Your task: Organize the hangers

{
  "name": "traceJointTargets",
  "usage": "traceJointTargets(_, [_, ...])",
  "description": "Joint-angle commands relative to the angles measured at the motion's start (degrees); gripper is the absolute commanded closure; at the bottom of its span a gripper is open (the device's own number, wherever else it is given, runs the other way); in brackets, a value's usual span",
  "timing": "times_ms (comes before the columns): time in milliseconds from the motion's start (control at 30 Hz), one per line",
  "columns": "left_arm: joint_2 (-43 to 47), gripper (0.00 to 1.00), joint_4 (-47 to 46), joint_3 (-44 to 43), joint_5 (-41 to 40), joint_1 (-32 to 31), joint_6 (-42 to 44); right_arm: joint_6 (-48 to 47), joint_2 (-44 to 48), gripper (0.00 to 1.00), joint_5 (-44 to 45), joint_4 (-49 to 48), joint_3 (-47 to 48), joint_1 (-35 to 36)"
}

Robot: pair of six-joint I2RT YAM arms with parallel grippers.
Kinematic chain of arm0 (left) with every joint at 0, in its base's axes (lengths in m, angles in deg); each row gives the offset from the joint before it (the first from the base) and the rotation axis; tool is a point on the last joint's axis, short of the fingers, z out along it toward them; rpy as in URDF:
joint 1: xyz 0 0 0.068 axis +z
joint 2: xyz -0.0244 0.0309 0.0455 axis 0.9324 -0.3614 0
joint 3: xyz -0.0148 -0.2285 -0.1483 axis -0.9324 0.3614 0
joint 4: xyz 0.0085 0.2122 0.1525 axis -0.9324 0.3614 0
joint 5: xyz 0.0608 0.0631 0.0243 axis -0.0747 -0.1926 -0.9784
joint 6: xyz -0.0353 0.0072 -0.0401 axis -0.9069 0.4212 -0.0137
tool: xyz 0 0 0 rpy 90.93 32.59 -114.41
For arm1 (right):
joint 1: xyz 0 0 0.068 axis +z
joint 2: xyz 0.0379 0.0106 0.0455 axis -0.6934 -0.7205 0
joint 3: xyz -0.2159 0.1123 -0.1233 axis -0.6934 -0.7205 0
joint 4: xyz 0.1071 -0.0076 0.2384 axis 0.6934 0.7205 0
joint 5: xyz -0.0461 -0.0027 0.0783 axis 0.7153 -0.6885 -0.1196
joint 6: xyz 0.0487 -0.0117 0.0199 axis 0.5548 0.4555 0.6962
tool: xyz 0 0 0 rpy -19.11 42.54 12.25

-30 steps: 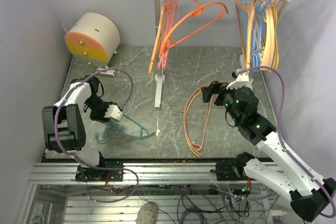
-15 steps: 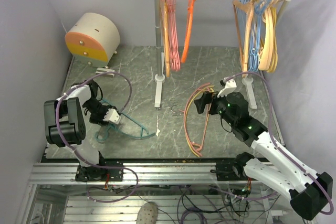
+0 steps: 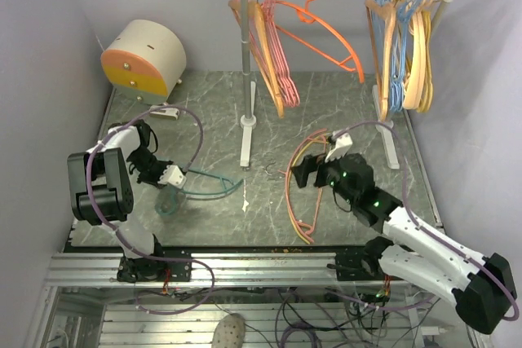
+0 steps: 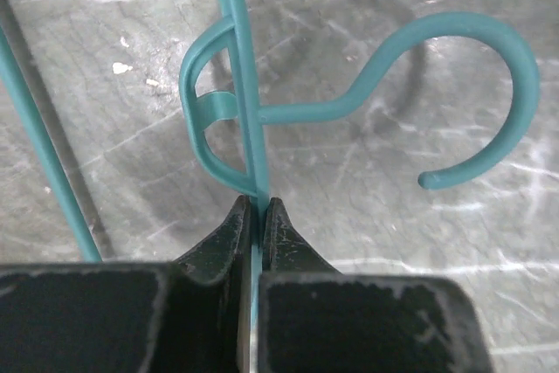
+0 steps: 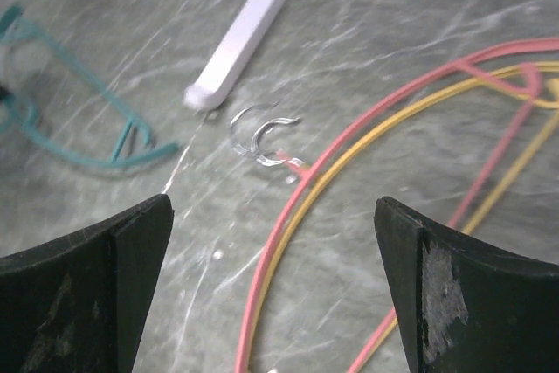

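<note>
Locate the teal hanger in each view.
Top external: teal hanger at lower left, held by the left gripper.
Left wrist: centre, hook to the right, rod between the shut jaws.
Right wrist: upper left.
Shared landmark: white rack foot, to its right in the top and right wrist views.

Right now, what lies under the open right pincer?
Under the right pincer, a pink hanger and a yellow hanger lie flat on the table, their curves side by side. Its fingers hide parts of both.
</note>
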Motion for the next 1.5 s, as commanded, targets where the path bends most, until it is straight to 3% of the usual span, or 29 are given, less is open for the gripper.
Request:
traceJointTargets(0, [0.8, 0.93, 16.6, -8.0, 1.1, -0.6, 6.6, -6.7, 1.8, 0.0, 8.7, -12.5, -4.1, 11.2])
traceJointTargets(67, [2.2, 0.93, 23.1, -11.1, 2.1, -1.3, 8.7, -13.8, -0.6, 0.0, 13.5, -16.9, -4.5, 18.1])
traceJointTargets(233, [11.4, 0.93, 24.3, -7.7, -1.8, -6.6, 7.9, -40.4, -9.1, 0.0, 19.9, -35.1, -8.5, 35.3])
traceJointTargets(533, [14.5, 0.93, 24.4, -7.9, -0.1, -15.1, 2.0, -60.6, -29.0, 0.0, 13.3, -43.2, -2.6, 36.8])
traceJointTargets(733, [13.3, 0.93, 24.4, -9.2, 0.3, -16.2, 1.1, -59.0, -31.8, 0.0, 6.8, -38.8, 1.4, 36.8])
traceJointTargets(900, [12.8, 0.93, 24.4, -9.6, 0.9, -17.3, 0.5, -53.3, -27.1, 0.0, 4.4, -36.7, 1.9, 36.8])
traceJointTargets(1167, [11.1, 0.93, 24.3, -10.6, 2.4, -19.1, -1.3, -43.4, -23.1, 0.0, -11.7, -25.6, 5.4, 36.9])
traceJointTargets(1467, [10.4, 0.93, 24.3, -11.7, 2.7, -20.7, -3.1, -45.8, -32.1, 0.0, -6.9, -24.5, 7.9, 38.7])
